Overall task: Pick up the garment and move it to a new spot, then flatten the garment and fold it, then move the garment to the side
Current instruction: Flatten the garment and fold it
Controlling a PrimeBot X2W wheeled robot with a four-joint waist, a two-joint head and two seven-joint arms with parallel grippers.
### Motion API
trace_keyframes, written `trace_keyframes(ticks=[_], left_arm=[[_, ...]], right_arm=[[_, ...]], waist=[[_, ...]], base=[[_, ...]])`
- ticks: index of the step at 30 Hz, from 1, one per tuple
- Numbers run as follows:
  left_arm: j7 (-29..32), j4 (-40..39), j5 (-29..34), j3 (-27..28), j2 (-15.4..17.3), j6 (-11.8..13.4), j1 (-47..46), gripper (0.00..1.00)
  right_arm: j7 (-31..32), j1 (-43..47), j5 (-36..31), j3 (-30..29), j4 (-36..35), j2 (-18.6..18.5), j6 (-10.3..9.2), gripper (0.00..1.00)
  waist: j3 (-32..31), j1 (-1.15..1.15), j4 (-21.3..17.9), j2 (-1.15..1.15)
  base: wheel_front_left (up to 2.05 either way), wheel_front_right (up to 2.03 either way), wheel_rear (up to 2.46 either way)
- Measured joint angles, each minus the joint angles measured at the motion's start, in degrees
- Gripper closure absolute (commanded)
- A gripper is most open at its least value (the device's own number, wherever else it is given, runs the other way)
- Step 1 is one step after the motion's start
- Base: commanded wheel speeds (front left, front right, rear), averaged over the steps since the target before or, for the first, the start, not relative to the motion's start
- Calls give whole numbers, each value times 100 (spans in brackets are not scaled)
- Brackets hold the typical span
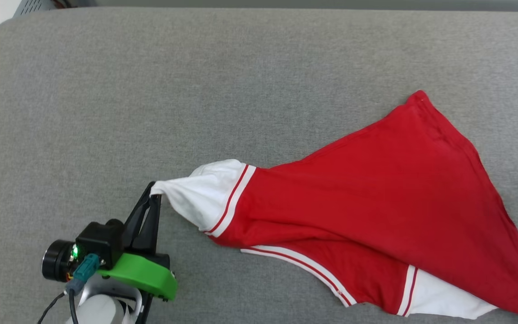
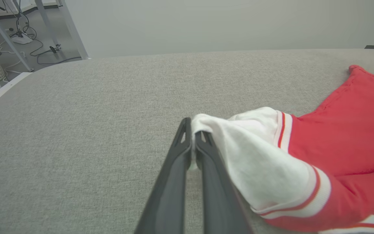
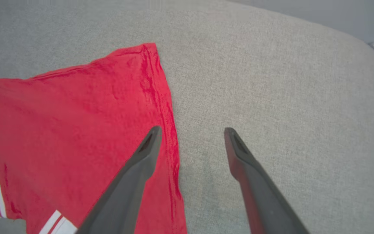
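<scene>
**Item:** garment (image 1: 376,198), red knit jersey with white sleeves and red-and-white striped trim. It lies rumpled in a rough triangle on the right half of the padded surface (image 1: 151,90), which is grey, woven and round-cornered. One red corner points to the far side, and one sleeve stretches left.

**Left gripper** (image 1: 154,191): fingers pinched tight on that sleeve's white tip.

**Right gripper** (image 3: 192,131): fingers spread wide and holding nothing. One is above the red hem edge and the other above grey cloth; contact possibly none.

**Room:** broad grey expanse to the left and beyond the garment.
</scene>
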Motion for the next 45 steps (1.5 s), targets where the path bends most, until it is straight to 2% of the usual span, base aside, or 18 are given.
trace_keyframes(ticks=[6,7,8,10,15,18,24,25,26,34,40,45], left_arm=[[4,-62,64,-86,-91,-4,-265,100],[4,-64,77,-99,-113,-5,-313,100],[4,-62,91,-157,-178,-52,-452,100],[4,-59,109,-191,-215,-62,-548,100],[-1,-57,172,-202,-327,-80,-726,100],[-3,-30,243,-220,-413,-130,-803,100],[-5,100,265,-180,-531,-186,-841,100],[-5,121,282,-164,-542,-189,-840,100],[-7,130,285,-147,-553,-201,-840,100],[-12,165,319,-8,-557,-268,-817,100],[-12,44,379,175,-407,-419,-889,100],[-8,-78,390,419,-153,-592,-1446,100]], right_arm=[[925,-1597,-183,750,333,38,1,0],[1099,-1879,-225,901,495,107,1,0],[1489,-2597,-471,1362,1004,324,1,0],[1671,-2970,-603,1671,1337,458,1,0],[1639,-3674,-977,2258,2315,855,1,0],[1521,-3796,-1059,2549,2856,1015,1,0],[1379,-3982,-1039,3164,3254,849,0,0],[1257,-4002,-981,3218,3284,836,0,63],[1110,-4002,-913,3253,3331,831,0,100],[-559,-3994,-443,3222,3454,983,1,100],[-1669,-3971,-289,3105,2949,668,1,100],[-2184,-3898,-218,2955,2449,477,1,100]], waist=[[237,0,201,0],[284,0,242,0],[414,0,360,0],[501,0,438,0],[770,0,598,0],[906,0,693,0],[1046,0,828,0],[1039,0,829,0],[1026,0,824,0],[685,1,705,0],[237,0,569,0],[-116,0,434,0]], base=[[0,0,0],[0,0,0],[0,0,0],[0,0,0],[0,0,0],[0,0,0],[0,0,0],[0,0,0],[0,0,0],[0,0,0],[0,0,0],[0,0,0]])
